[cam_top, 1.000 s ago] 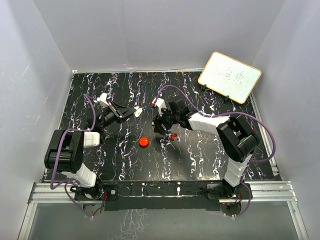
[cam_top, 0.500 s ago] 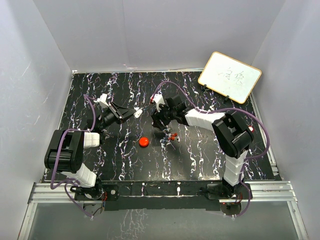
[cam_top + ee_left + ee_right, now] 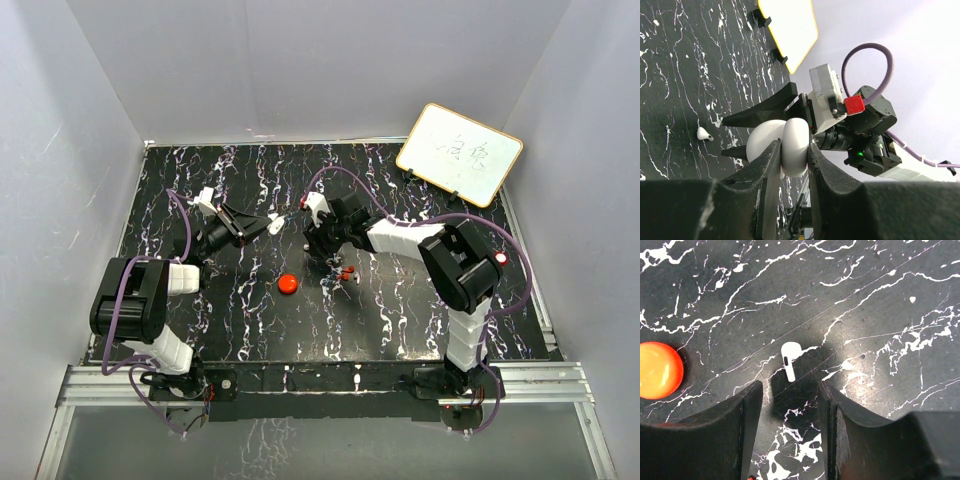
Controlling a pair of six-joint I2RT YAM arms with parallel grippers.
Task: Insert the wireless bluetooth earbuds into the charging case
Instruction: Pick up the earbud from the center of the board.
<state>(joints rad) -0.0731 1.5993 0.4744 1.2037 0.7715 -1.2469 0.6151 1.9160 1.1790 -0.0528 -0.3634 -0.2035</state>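
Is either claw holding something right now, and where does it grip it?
The left gripper is shut on the white charging case, pinching one of its two rounded halves. The right gripper holds nothing; it is open over a white earbud.

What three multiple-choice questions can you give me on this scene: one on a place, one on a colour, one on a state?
1. Where does the white earbud lie? A on a plate; B on the table, before the open right claw; C in a cup.
2. Which colour has the round puck? A blue; B green; C red.
3. How is the left claw? A shut on the white case; B open, empty; C shut on the puck.
Key: 1 B, bare marbled table surrounds it; 2 C, it shows red from above; 3 A, both fingers press the case.
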